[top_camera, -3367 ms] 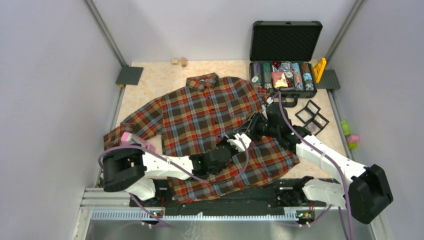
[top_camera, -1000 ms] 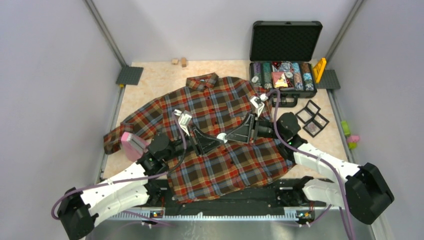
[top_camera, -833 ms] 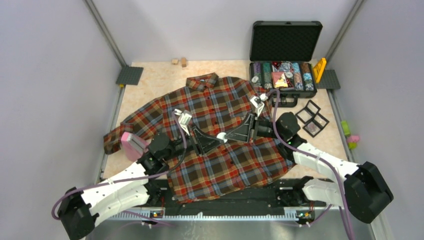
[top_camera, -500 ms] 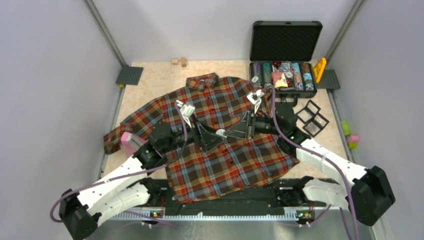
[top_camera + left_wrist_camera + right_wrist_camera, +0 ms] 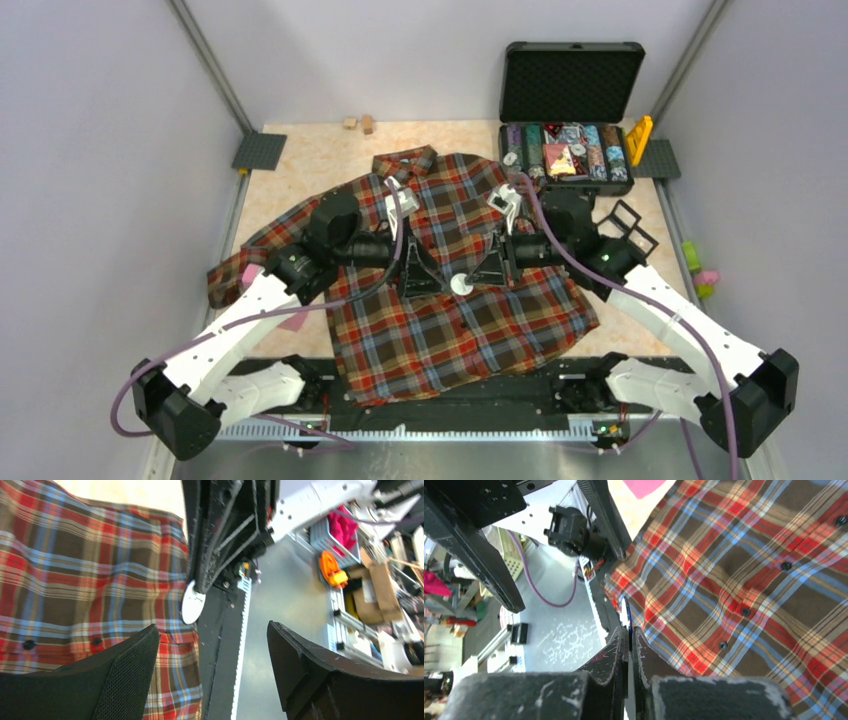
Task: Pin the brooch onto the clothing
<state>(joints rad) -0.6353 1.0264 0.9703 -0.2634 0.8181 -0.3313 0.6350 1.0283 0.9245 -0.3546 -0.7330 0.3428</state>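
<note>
The clothing [image 5: 440, 330] is a plaid shirt spread flat on the table, collar at the back. My right gripper [image 5: 470, 282] hangs over its middle, shut on the brooch [image 5: 461, 284], a small round disc showing a pale face. In the right wrist view the brooch [image 5: 626, 611] stands edge-on with a blue rim between the gripper's [image 5: 629, 630] closed fingers, above the shirt [image 5: 749, 570]. My left gripper [image 5: 428, 288] is just left of the brooch, open and empty. Its wrist view shows the brooch [image 5: 192, 602] ahead of the wide-apart gripper [image 5: 212, 630], over the shirt [image 5: 75, 580].
An open black case [image 5: 568, 150] with several small items stands at the back right, with black square frames [image 5: 625, 235] in front of it. A pink block [image 5: 293, 322] lies under my left arm. Two small wooden blocks [image 5: 358, 123] sit at the back.
My left gripper has opened and come off the brooch, which stays in my right gripper. Both arms have risen; the right jaws closed fully.
</note>
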